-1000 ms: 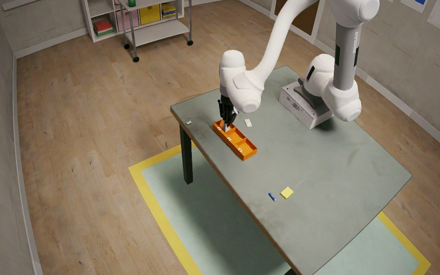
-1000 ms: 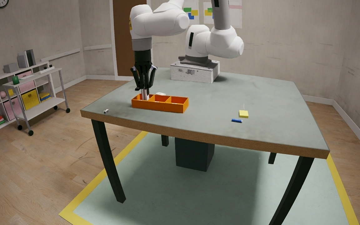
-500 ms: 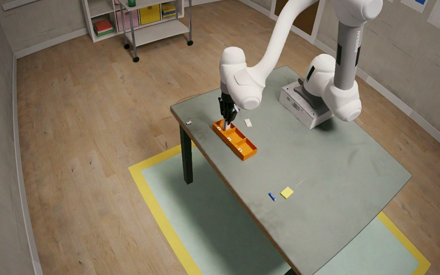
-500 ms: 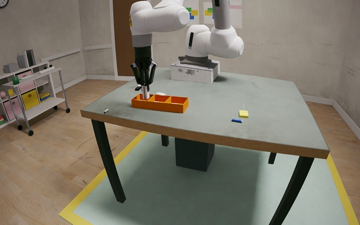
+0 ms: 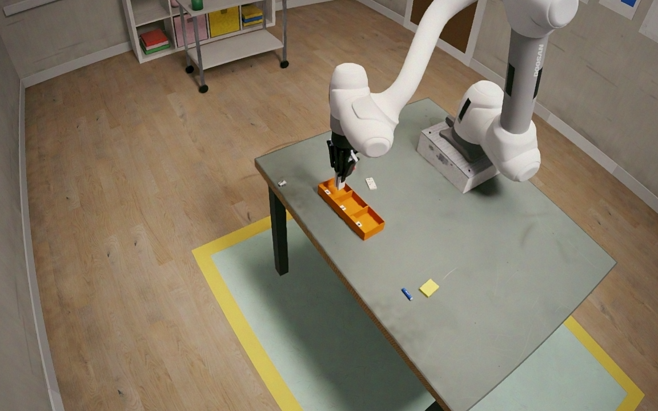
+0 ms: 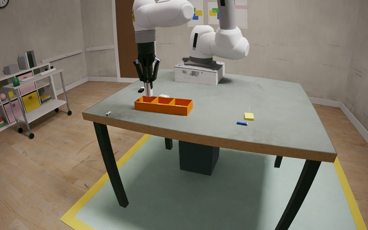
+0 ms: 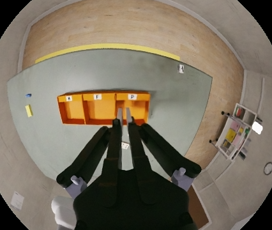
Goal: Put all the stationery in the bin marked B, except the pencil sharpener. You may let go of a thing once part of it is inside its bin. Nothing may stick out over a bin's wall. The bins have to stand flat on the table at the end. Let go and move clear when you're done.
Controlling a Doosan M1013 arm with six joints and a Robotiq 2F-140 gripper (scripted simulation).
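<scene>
Jaws: nearly together, a narrow gap between them, nothing seen gripped; the gripper (image 5: pixel 340 182) (image 6: pixel 149 94) (image 7: pixel 124 113) points down into compartment P
Finger pads: two, pale grey, flat and slim, on black jointed linkages
Compartment P (image 5: pixel 332 190) (image 6: pixel 144 99) (image 7: pixel 140 110): one of three, square-cornered, orange and smooth-walled
Compartment F (image 5: pixel 353 205) (image 6: pixel 162 101) (image 7: pixel 100 110): one, in the middle of the same tray
Bin B (image 5: pixel 368 221) (image 6: pixel 181 102) (image 7: pixel 73 110): one, at the far end from P, its letter on a small white label
Tray: one long orange block of three bins, standing flat on the table
White tile (image 5: pixel 370 183) (image 6: pixel 164 95) (image 7: pixel 125 145): one, flat and rectangular with dark marks, near the tray
Black-and-white piece (image 6: pixel 141 89): one, small, beyond the tray, too small to name
Small pale piece (image 5: pixel 281 182) (image 6: pixel 108 113) (image 7: pixel 181 68): one, blocky with dark marks, near the table edge
Yellow pad (image 5: pixel 428 287) (image 6: pixel 249 116) (image 7: pixel 29 110): one, square, on the table outside bin B, well apart from the tray
Blue cylinder (image 5: pixel 406 293) (image 6: pixel 241 123) (image 7: pixel 28 95): one, short and rounded, just beside the pad
Table (image 5: pixel 500 265) (image 6: pixel 276 111) (image 7: pixel 88 70): one, grey-green scuffed top, ribbed brown edge
</scene>
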